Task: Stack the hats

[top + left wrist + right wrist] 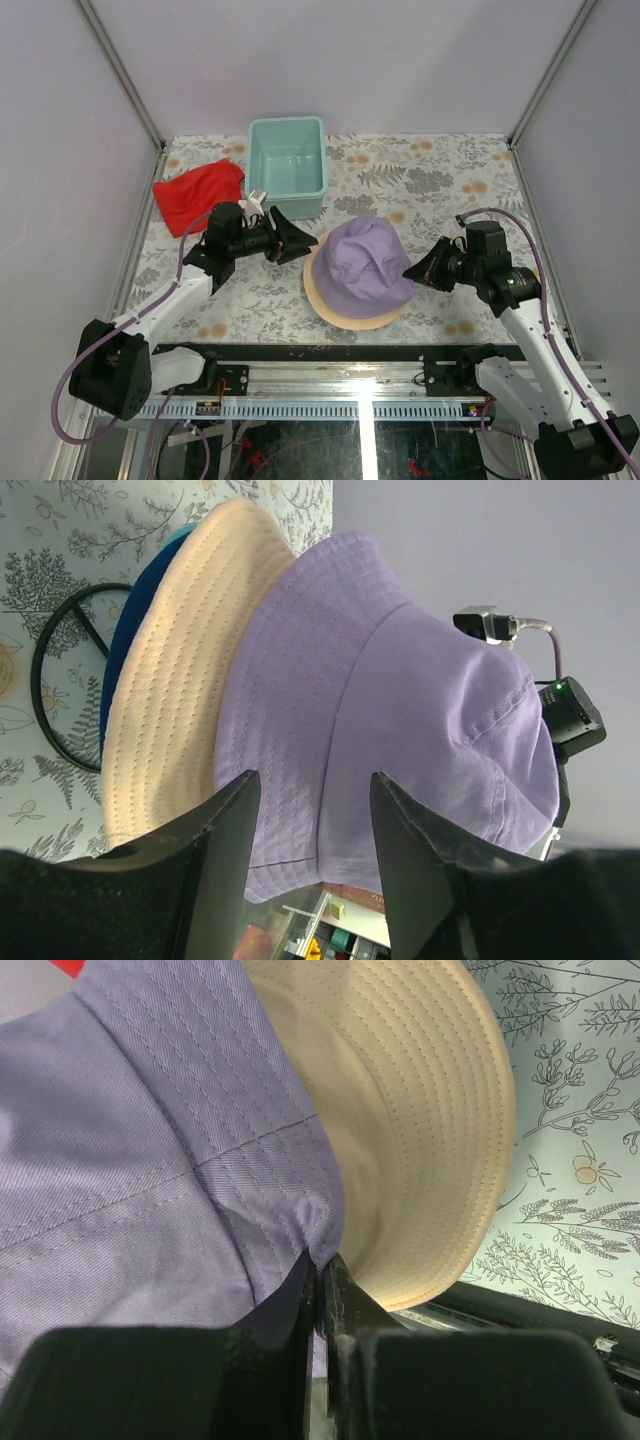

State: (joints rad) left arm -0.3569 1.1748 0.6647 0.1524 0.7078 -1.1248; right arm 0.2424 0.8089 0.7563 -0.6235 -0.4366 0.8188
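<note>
The lavender hat (368, 266) sits on top of the tan hat (330, 305) at the table's front middle. In the left wrist view the lavender hat (380, 710) lies over the tan hat (180, 690), with the dark blue hat (135, 630) showing as a thin edge beneath. The teal hat is hidden. My right gripper (412, 272) is shut on the lavender hat's brim (270, 1190) at its right side, above the tan hat (420, 1130). My left gripper (300, 243) is open just left of the stack, its fingers (225, 850) apart and empty.
A pale-teal plastic bin (287, 165) stands behind the stack at the back middle. A flat red cloth (197, 195) lies at the back left, behind my left arm. The round black wire base of the hats' stand lies on the floral table cover beneath the hats.
</note>
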